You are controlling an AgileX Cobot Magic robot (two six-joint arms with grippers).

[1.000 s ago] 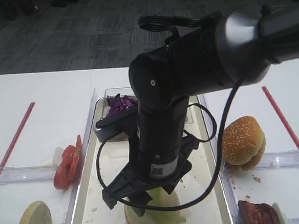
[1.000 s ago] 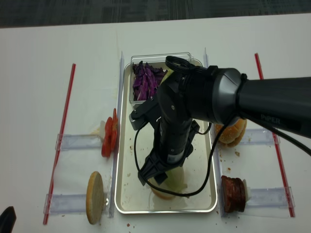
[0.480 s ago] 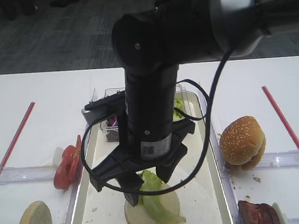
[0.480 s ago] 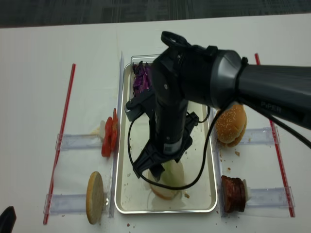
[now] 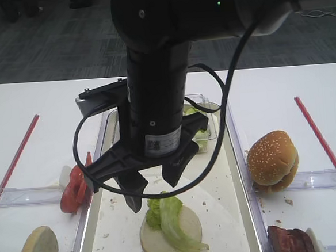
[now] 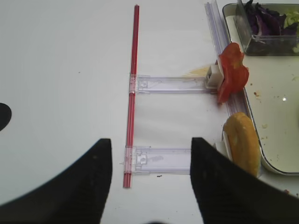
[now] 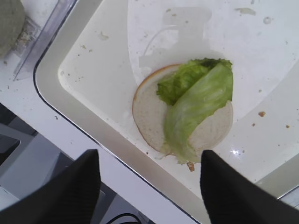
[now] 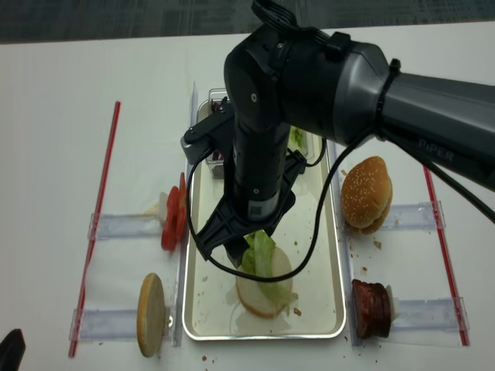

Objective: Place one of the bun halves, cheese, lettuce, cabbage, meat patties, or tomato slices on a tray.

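Observation:
A flat bun half [image 5: 187, 240] [image 7: 149, 116] [image 8: 255, 297] lies cut face up at the near end of the cream tray [image 5: 232, 214] [image 7: 93, 93] [image 8: 317, 301]. A green lettuce strip [image 5: 166, 218] [image 7: 196, 102] [image 8: 261, 251] is draped over it. My right gripper [image 5: 152, 187] [image 7: 149, 154] [image 8: 226, 251] hangs open just above them with nothing between its fingers. My left gripper [image 6: 148, 144] is open and empty over the bare table left of the tray.
A clear tub with purple cabbage [image 6: 266, 21] and green leaves [image 5: 198, 124] sits at the tray's far end. Tomato slices [image 5: 74, 187] [image 6: 232, 70] and an upright bun half [image 5: 37, 250] [image 6: 240, 147] stand left; a sesame bun [image 5: 272, 156] and meat patties [image 5: 288, 240] right.
My right gripper has lifted off the bun and drifted up and left. The lettuce stays behind on the bun and now shows fully.

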